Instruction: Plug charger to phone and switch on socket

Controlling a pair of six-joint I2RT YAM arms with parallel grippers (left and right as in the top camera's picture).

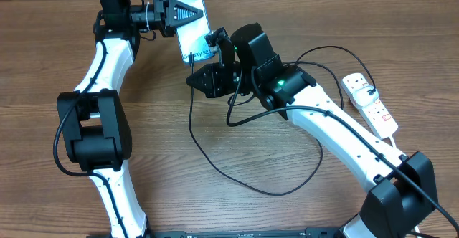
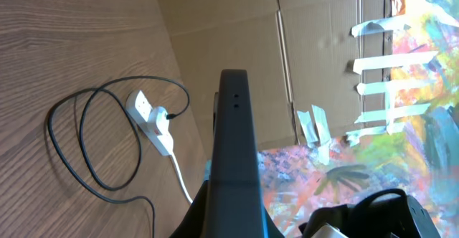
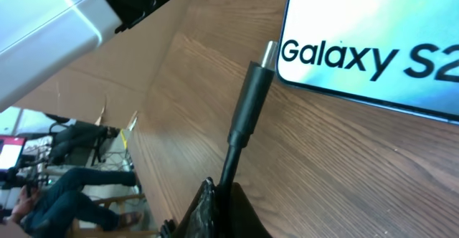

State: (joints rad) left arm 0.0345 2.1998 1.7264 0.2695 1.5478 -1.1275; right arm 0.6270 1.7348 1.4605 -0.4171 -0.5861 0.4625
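Observation:
The phone (image 1: 192, 30) with its light "Galaxy" screen is held up at the back of the table by my left gripper (image 1: 179, 13), which is shut on it. In the left wrist view the phone's dark edge (image 2: 235, 145) rises between the fingers. My right gripper (image 1: 214, 46) is shut on the charger cable (image 3: 228, 168) just behind its black connector (image 3: 252, 102). The metal tip (image 3: 268, 51) sits right at the phone's lower edge (image 3: 358, 44). The black cable (image 1: 237, 173) loops over the table to the white socket strip (image 1: 369, 103) at the right, also shown in the left wrist view (image 2: 152, 120).
A cardboard wall (image 2: 237, 30) with a colourful picture (image 2: 416, 102) stands behind the table. The strip's white cord (image 2: 183, 184) runs off toward the table edge. My right arm (image 1: 337, 134) crosses the right half of the table.

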